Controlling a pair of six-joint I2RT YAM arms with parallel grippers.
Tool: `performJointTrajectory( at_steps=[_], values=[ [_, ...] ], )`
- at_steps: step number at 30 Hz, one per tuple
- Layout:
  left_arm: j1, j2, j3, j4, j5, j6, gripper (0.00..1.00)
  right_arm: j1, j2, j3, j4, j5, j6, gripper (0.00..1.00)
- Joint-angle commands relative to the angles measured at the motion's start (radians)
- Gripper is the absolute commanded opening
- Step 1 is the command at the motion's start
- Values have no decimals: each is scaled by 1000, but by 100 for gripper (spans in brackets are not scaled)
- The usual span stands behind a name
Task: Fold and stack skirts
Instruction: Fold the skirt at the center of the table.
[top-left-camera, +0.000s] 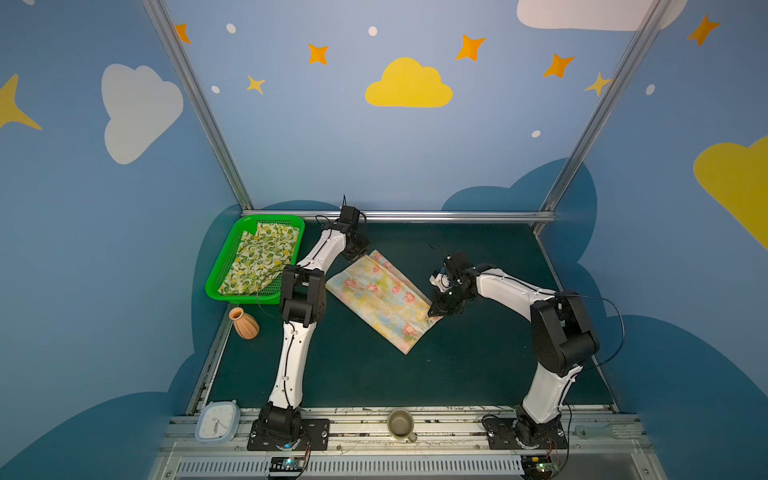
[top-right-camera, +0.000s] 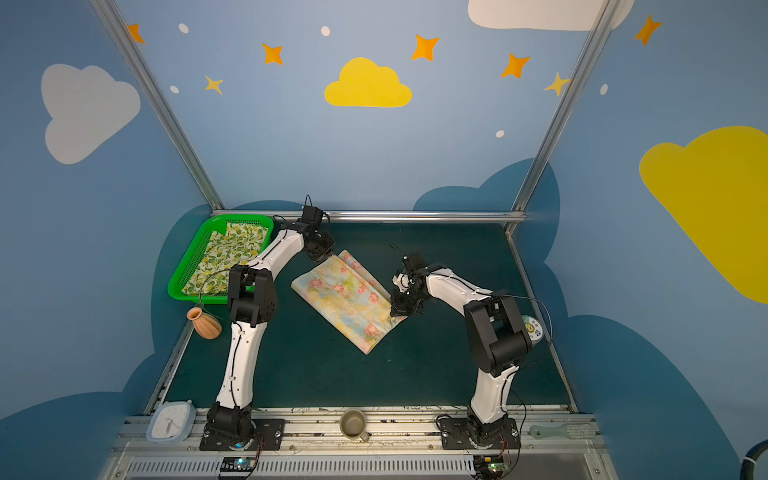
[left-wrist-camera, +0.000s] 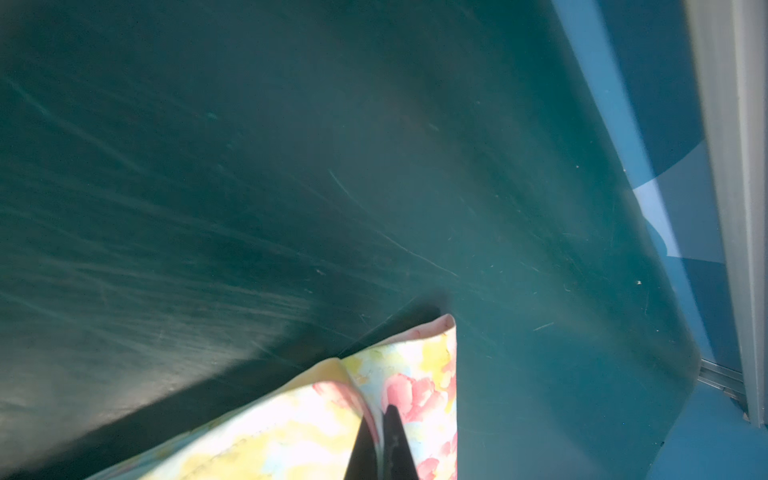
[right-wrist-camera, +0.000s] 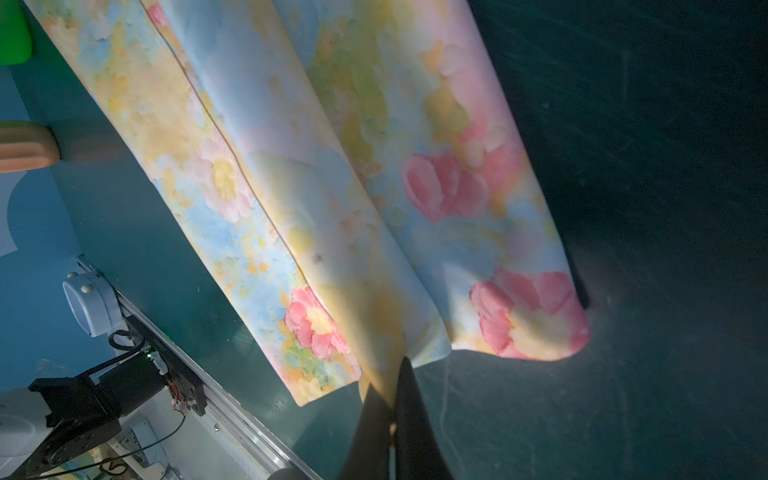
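The pale yellow skirt with pink flowers (top-left-camera: 380, 297) (top-right-camera: 345, 297) lies partly folded mid-table, slanting from far left to near right. My left gripper (top-left-camera: 360, 258) (left-wrist-camera: 380, 415) is shut on its far corner; cloth is pinched between the dark fingers. My right gripper (top-left-camera: 434, 313) (right-wrist-camera: 397, 370) is shut on the skirt's near right edge, a fold (right-wrist-camera: 386, 332) running up into the closed fingers. The cream lemon-print skirt (top-left-camera: 259, 257) (top-right-camera: 226, 255) lies in the green basket (top-left-camera: 220, 266) at the far left.
An orange ribbed vase (top-left-camera: 244, 323) stands near the basket's front corner. A pale blue clock (top-left-camera: 217, 420), a mug (top-left-camera: 401, 424) and a flat tool (top-left-camera: 602, 430) rest on the front rail. A round object (top-right-camera: 532, 328) lies behind my right arm. Metal frame posts edge the dark green mat (top-left-camera: 457, 365).
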Motion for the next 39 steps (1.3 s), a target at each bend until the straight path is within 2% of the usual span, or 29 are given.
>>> performJointTrajectory(
  at_steps=[1, 17, 30, 34, 35, 37, 39],
  values=[
    [14, 34, 25, 1, -44, 9, 4, -6, 19, 17, -68, -1, 5, 0],
    [2, 73, 98, -14, -20, 10, 4, -10, 37, 12, -75, 6, 14, 0],
    [-10, 100, 138, -17, -13, 4, 9, -13, 39, 3, -79, 9, 19, 0],
    [-12, 106, 152, -17, 22, 5, 17, -16, 38, 2, -81, 13, 19, 0],
    [-12, 107, 152, -17, 25, 5, 22, -17, 40, 3, -84, 15, 21, 1],
    [-12, 105, 152, -13, 31, 6, 37, -18, 39, 5, -85, 16, 21, 7],
    [-15, 103, 152, -5, 39, 13, 43, -20, 36, 8, -86, 16, 22, 13]
  ],
)
